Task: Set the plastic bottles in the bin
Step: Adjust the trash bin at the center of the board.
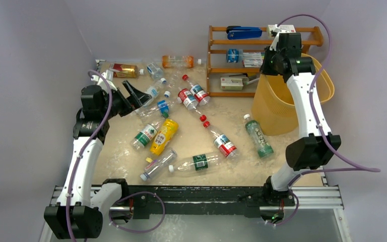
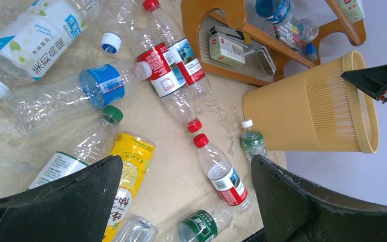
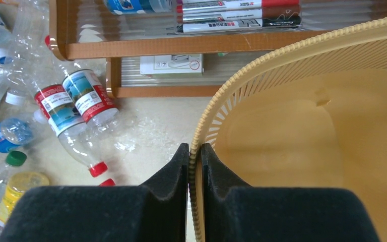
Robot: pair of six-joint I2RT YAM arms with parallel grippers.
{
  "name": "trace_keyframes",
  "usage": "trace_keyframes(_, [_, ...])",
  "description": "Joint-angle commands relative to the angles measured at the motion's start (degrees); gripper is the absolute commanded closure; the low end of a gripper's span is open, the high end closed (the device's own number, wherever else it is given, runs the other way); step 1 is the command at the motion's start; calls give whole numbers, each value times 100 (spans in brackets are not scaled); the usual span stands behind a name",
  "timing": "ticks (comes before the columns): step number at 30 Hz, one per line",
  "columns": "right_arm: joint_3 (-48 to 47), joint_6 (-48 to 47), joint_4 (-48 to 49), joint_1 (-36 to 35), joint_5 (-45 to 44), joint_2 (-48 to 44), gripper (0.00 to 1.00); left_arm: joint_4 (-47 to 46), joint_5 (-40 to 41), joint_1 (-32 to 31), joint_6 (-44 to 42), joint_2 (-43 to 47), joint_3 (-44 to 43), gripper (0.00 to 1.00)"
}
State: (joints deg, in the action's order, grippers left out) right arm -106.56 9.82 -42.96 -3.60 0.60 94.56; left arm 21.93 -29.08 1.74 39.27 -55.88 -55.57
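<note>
While the bin (image 1: 274, 108) has the right end effector (image 3: 195, 151) pinched shut on its rim, the left end effector (image 1: 138, 98) hangs spread wide and empty, well left of the bin, nearer the work. One bin; about thirteen plastic bottles (image 1: 221, 142) lie flat on the tabletop (image 1: 227, 116), all left of the bin. A blue-labelled bottle (image 1: 164, 107) lies just binward of the open fingers, long axis pointing roughly at the bin.

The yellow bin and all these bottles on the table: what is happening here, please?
The right claw is shut on the rim of the bin. The left claw is open above the plastic bottles, which lie scattered on the table, and it holds none. The part of the bin's inside that shows has no bottle in it.
</note>
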Motion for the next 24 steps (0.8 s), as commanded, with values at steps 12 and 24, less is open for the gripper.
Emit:
trace_keyframes(12, [-399, 1454, 246, -93, -134, 327, 92, -322, -27, -31, -137, -152, -55, 1])
trace_keyframes(24, [-518, 1615, 453, -97, -180, 88, 65, -216, 4, -28, -222, -232, -177, 1])
